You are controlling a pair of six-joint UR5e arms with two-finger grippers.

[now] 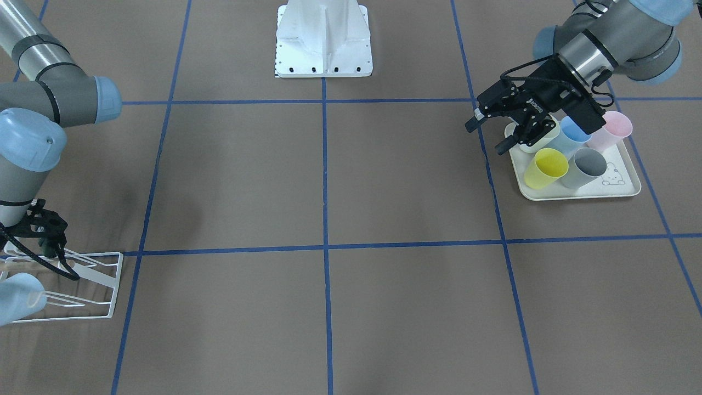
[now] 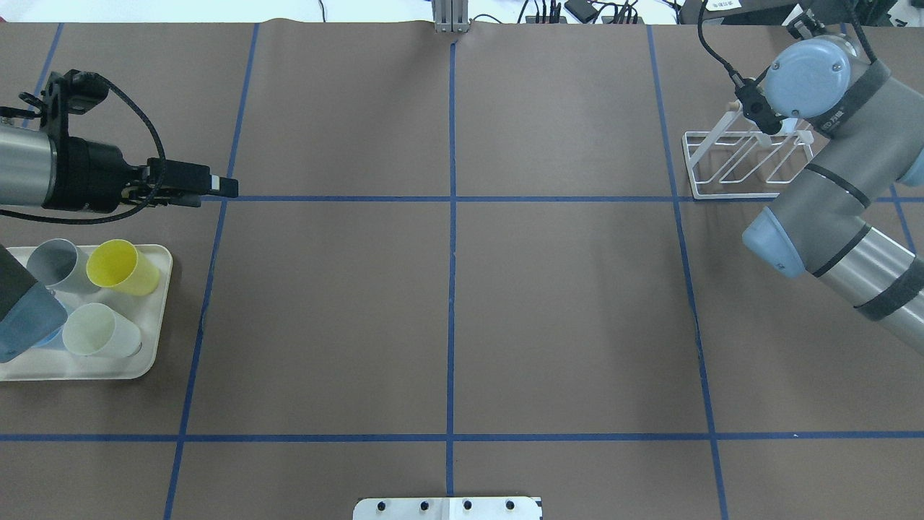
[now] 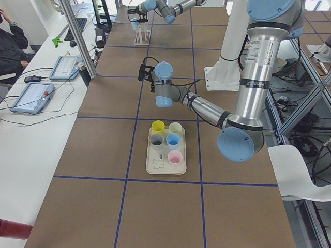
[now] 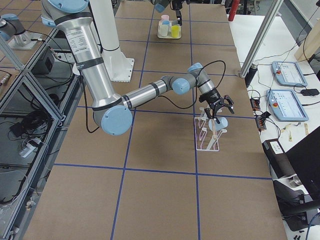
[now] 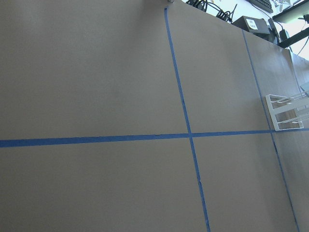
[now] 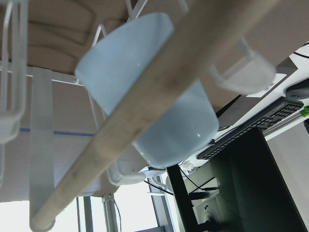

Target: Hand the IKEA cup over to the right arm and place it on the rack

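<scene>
Both left gripper (image 1: 486,136) and right gripper (image 4: 218,107) gape empty; right wrist view shows cup (image 6: 120,63) on rack (image 6: 41,145), masked overhead.

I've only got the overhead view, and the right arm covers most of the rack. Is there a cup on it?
Observer: Yes. The right wrist view shows a light blue cup in the rack, behind its wooden dowel.
Operator: Is the left gripper carrying anything? I only see it side-on.
Observer: No. In the front-facing view the left gripper is open and empty.
Operator: How many cups are on the tray?
Observer: Five on the tray. The pink cup is hidden in your view.
</scene>
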